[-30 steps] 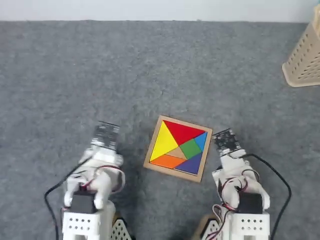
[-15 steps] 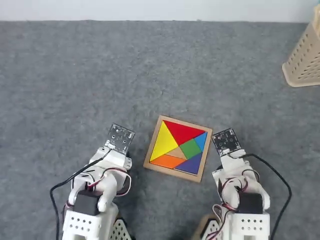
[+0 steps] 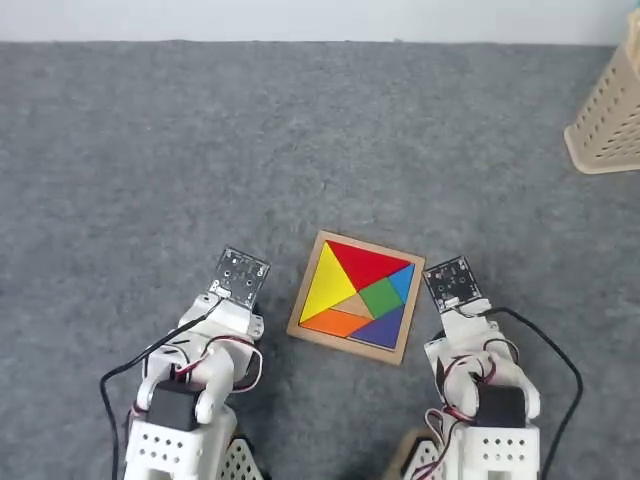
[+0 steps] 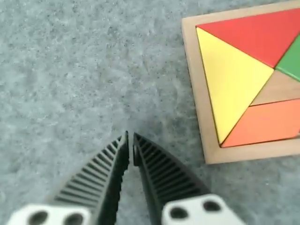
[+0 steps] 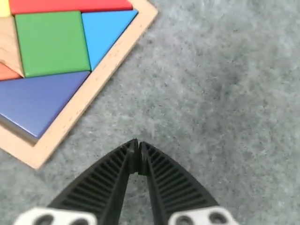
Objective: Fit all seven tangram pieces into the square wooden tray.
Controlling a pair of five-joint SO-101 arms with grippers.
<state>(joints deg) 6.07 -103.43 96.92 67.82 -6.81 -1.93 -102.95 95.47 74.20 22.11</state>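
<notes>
Across the grey carpet [image 3: 200, 150], between the two arms: the square wooden tray [image 3: 305, 285], turned slightly, with seven coloured tangram pieces [image 3: 330, 285] lying flush inside and no loose one about. Probably finished. Just beside its yellow edge, the left gripper [image 4: 130, 137], closed to a sliver, holding nothing; just beside the blue-and-purple edge, the right gripper [image 5: 138, 143], tips pressed together, likewise empty — the right one nearer, one per side.

One wooden tray [image 3: 345, 346], seven coloured tangram pieces [image 3: 362, 263], two robot arms [image 3: 200, 360] [image 3: 478, 375] and one beige bin [image 3: 610, 110].
</notes>
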